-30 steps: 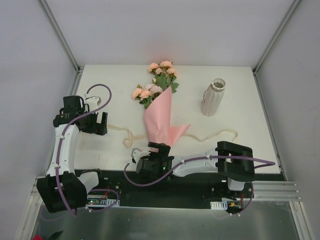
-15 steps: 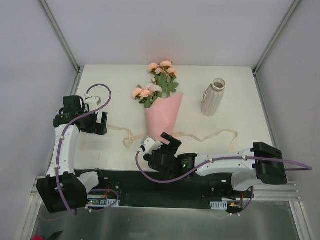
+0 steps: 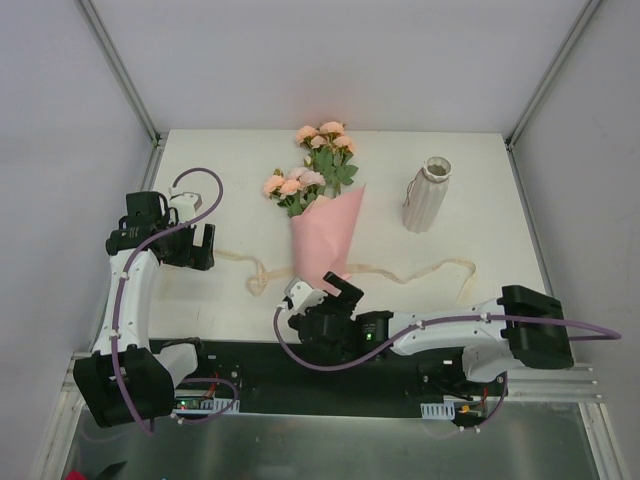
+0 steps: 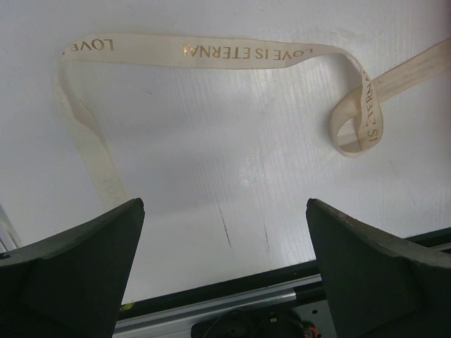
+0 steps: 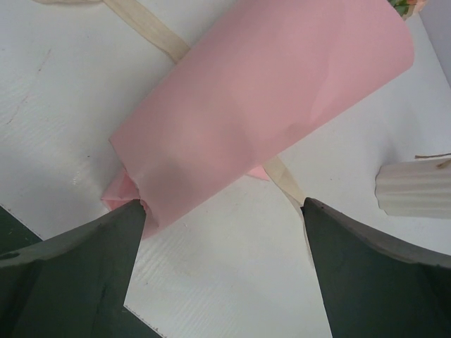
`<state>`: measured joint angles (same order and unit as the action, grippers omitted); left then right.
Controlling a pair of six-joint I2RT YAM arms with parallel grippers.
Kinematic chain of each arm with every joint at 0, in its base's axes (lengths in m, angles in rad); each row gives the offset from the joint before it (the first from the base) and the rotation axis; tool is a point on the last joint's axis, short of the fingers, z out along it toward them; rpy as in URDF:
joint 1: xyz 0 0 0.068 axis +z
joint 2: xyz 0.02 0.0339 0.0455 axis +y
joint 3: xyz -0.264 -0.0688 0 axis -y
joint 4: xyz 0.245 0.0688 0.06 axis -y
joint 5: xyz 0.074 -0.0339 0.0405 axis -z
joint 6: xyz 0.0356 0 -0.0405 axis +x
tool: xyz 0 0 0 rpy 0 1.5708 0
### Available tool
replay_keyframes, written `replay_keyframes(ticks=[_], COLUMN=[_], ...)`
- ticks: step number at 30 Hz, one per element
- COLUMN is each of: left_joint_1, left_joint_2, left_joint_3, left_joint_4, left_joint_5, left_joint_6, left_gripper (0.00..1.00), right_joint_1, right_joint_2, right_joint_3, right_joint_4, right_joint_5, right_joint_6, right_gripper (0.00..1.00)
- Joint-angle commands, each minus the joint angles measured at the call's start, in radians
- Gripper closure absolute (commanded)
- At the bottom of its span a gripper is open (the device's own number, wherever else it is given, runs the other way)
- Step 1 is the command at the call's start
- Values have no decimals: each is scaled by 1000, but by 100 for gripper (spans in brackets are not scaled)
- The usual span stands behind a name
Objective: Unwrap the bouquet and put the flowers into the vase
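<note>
Pink-wrapped bouquet (image 3: 326, 235): we see it mid-frame, its long axis running top to bottom, cone tip toward the lower edge.
Vase (image 3: 427, 195): upright, to its upper right.
Right gripper (image 3: 322, 292): the nearer one, fingers spread wide at the tip, holding nothing.
Left gripper (image 3: 196, 247): far left, agape, empty.

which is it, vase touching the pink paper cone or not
Apart. The top external view shows bare white table between the vase and the pink paper cone; the right wrist view shows the same gap.
</note>
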<state>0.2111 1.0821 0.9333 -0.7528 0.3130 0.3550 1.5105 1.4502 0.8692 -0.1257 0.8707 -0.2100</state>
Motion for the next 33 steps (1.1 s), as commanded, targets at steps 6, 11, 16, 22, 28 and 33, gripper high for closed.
replay_keyframes(ticks=[6, 11, 16, 22, 28, 33], left_joint_1=[4, 4, 4, 4, 4, 4], left_joint_2=[-36, -47, -45, -47, -40, -28], left_joint_3=[12, 10, 7, 13, 64, 139], left_joint_4=[6, 4, 4, 4, -28, -51], left_joint_5=[5, -3, 0, -2, 21, 35], left_joint_6=[27, 38, 36, 36, 41, 39], left_gripper=[1, 1, 1, 1, 1, 1], right_joint_1=[5, 10, 5, 17, 92, 152], right_joint_2=[188, 233, 259, 170, 10, 40], right_joint_3=[97, 111, 102, 102, 15, 210], right_joint_4=[86, 121, 376, 557, 501, -967], right_joint_5=[106, 273, 454, 519, 594, 665], right_joint_6=[-55, -65, -228, -348, -304, 1005], right_gripper=[2, 2, 4, 5, 2, 3])
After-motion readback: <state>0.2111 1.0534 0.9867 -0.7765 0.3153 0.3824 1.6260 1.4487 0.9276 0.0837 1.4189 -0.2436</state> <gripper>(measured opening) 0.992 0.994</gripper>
